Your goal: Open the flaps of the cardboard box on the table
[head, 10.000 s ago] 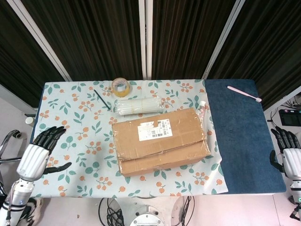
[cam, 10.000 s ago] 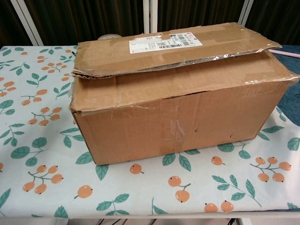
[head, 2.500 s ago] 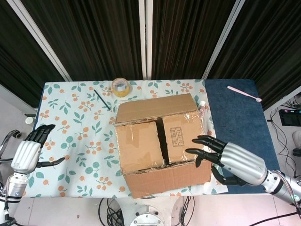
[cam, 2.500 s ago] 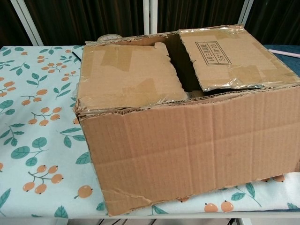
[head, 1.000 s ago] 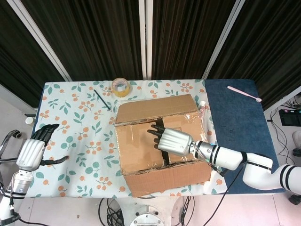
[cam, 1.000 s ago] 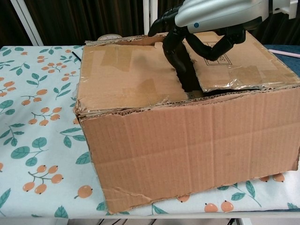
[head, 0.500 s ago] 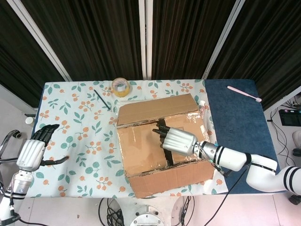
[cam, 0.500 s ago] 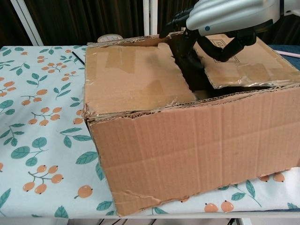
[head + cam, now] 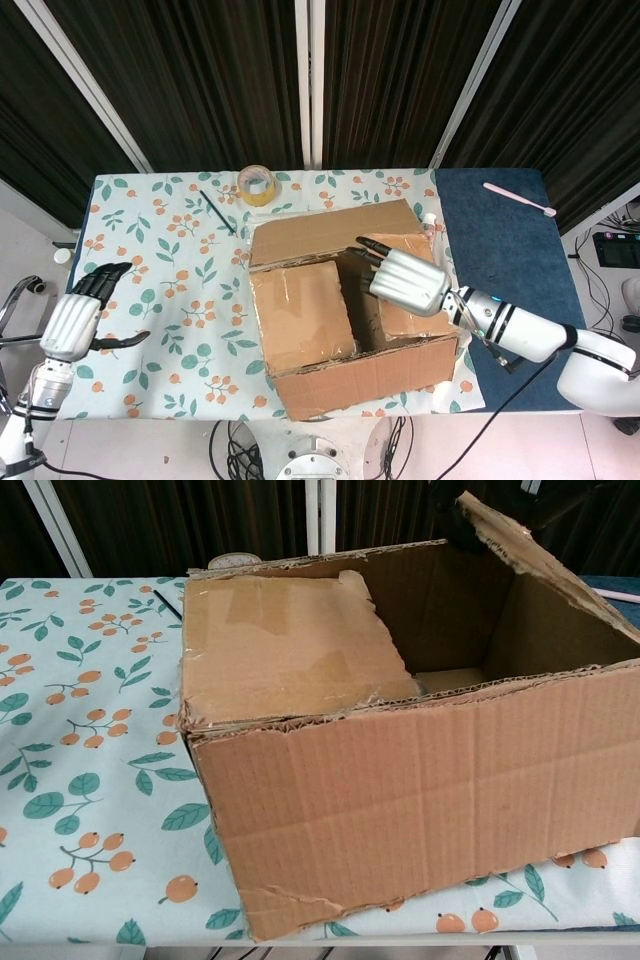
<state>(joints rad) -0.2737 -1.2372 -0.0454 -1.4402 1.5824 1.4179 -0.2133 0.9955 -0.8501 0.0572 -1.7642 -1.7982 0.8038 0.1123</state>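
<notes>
While the cardboard box [image 9: 345, 310] sits in the lower middle of the frame on the floral-clothed counter [image 9: 170, 260], we see the right hand [image 9: 408, 280] over its right side, fingers [image 9: 372, 245] closed on the raised right flap [image 9: 530, 550]. The left flap [image 9: 285, 650] lies flat. At lower left, the left hand [image 9: 72, 322] hovers with fingers spread, holding nothing. A tape roll [image 9: 257, 184] lies above the box.

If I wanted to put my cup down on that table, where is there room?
The blue cloth is mostly bare between the box and the pink stick. The flowered cloth is open between the left hand and the box. Behind the box it is crowded: tape roll and pen.
</notes>
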